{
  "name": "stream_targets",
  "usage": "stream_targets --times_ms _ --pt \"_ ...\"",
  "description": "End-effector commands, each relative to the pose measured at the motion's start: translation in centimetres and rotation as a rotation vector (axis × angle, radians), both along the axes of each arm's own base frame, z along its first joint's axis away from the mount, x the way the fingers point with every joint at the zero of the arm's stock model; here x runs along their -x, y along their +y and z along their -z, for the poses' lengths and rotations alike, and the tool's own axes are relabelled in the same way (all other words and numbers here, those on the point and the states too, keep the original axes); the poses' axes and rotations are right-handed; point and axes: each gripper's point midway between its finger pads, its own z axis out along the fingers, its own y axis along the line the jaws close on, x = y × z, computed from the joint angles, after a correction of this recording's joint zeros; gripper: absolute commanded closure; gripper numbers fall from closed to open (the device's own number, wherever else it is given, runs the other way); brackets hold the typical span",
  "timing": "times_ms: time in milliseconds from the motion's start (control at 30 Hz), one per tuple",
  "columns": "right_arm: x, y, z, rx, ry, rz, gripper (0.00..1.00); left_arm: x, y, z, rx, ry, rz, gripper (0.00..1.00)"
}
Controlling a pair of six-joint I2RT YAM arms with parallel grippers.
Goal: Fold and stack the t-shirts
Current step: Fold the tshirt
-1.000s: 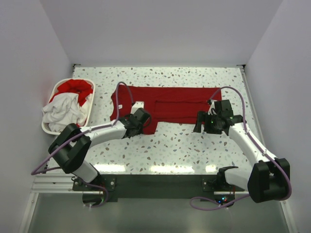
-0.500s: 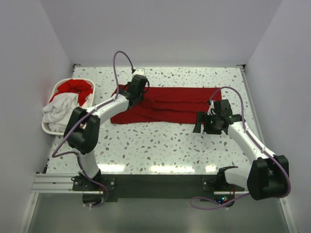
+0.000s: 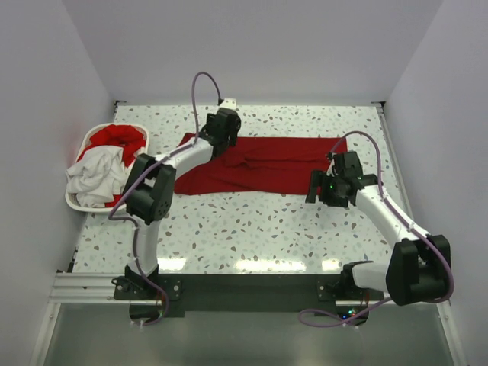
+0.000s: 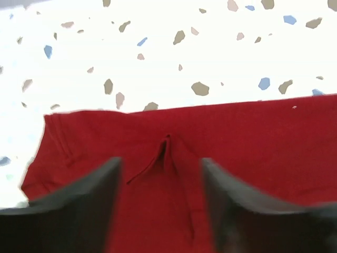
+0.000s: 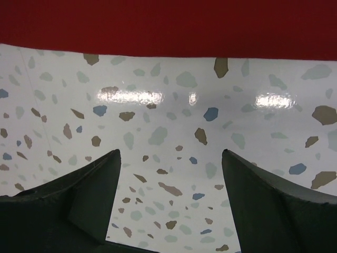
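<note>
Red shirt (image 3: pixel 259 164) lies as a long folded band across the upper middle of the top view, flat on the table (image 3: pixel 252 229). Its left end is wider and runs down-left. Fold lines show near its centre; how many layers, can't tell. In my L wrist view, a bit blurred, it fills the lower half and is cut off at right and bottom. A small pinched ridge of cloth stands up betw. my fingertips. My R wrist view shows only a red strip along the top edge.

My L gripper (image 3: pixel 221 136) sits at the band's upper left corner, over the cloth's far edge. Its fingers (image 4: pixel 79 205) are parted w/ nothing clamped betw. them; cloth lies loose below. L arm reaches far up the frame, elbow bent at left centre, cable (image 3: pixel 200 95) arching above the wrist.

My R gripper (image 3: pixel 326 189) is right of centre, just below the band's right end, over bare table. Its fingers (image 5: pixel 274 200) are spread wide and empty; whether the tips touch the table, can't tell. R arm bends up and inward from the lower right base.

Basket (image 3: pixel 76 206) sits at the left edge. A 2nd red shirt (image 3: pixel 114 139) is bunched in its upper part. A white shirt (image 3: pixel 95 171) is heaped lower and spills over the rim. Both are crumpled, shapes hard to make out.
</note>
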Motion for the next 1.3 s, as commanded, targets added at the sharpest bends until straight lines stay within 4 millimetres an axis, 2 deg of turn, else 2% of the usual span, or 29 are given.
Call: stream_targets --times_ms 0,33,67,100,133,167,200,233,267,333,367,433,467,533,567,667,767,867,1267 --pt "-2.5 -1.7 -1.1 0.075 -0.067 0.099 0.20 -2.4 -0.5 -4.5 0.059 -0.122 -0.015 0.20" --pt "-2.8 -1.9 -1.2 0.080 -0.070 0.111 0.20 -2.2 -0.4 -4.9 0.071 -0.127 -0.020 0.20" --pt "-3.1 -2.6 -1.3 0.083 -0.071 0.139 0.20 -1.7 -0.2 -6.5 0.085 -0.148 -0.022 0.11" --pt "-3.3 -3.2 -1.3 0.086 -0.073 0.172 0.20 -1.3 0.2 -7.2 0.091 -0.156 -0.033 0.06" --pt "-3.6 -4.4 -1.2 0.079 -0.071 0.222 0.20 -0.4 0.8 -7.0 0.102 -0.145 -0.054 0.06" --pt "-4.0 -5.1 -1.2 0.065 -0.080 0.258 0.21 0.6 1.4 -9.0 0.124 -0.166 -0.066 0.02" --pt "-4.3 -5.4 -1.2 0.026 -0.081 0.294 0.21 1.4 2.0 -9.3 0.135 -0.164 -0.081 0.00" --pt "-4.3 -7.0 -0.7 0.007 -0.074 0.363 0.22 2.3 2.6 -9.4 0.168 -0.159 -0.108 0.00" --pt "-4.8 -7.6 -0.8 -0.015 -0.090 0.392 0.22 4.3 3.7 -9.1 0.172 -0.132 -0.126 0.00" --pt "-5.1 -7.9 -0.5 -0.081 -0.092 0.442 0.22 6.6 4.8 -8.4 0.214 -0.104 -0.168 0.00" --pt "-5.6 -8.9 -0.4 -0.106 -0.103 0.485 0.22 8.9 6.2 -7.2 0.208 -0.069 -0.188 0.00" --pt "-5.9 -9.6 0.0 -0.170 -0.103 0.553 0.23 11.3 7.4 -5.7 0.244 -0.041 -0.232 0.00" --pt "-6.4 -10.0 0.3 -0.188 -0.112 0.574 0.23 13.5 8.6 -4.3 0.243 -0.016 -0.251 0.00" --pt "-6.4 -10.5 0.9 -0.217 -0.105 0.620 0.23 15.3 10.1 -2.7 0.272 0.006 -0.302 0.00" --pt "-6.6 -10.7 1.0 -0.226 -0.113 0.633 0.23 16.8 11.0 -1.3 0.272 0.031 -0.317 0.00" --pt "-6.5 -11.4 2.0 -0.248 -0.102 0.668 0.23 18.8 12.5 1.3 0.287 0.086 -0.363 0.00" --pt "-6.1 -12.3 3.1 -0.261 -0.081 0.696 0.23 19.6 13.4 3.2 0.307 0.118 -0.407 0.00" --pt "-6.0 -12.8 3.9 -0.282 -0.073 0.716 0.23 19.5 14.0 4.1 0.327 0.123 -0.453 0.03" --pt "-6.0 -13.5 6.0 -0.314 -0.069 0.790 0.25 18.0 14.2 6.3 0.383 0.097 -0.552 0.14"
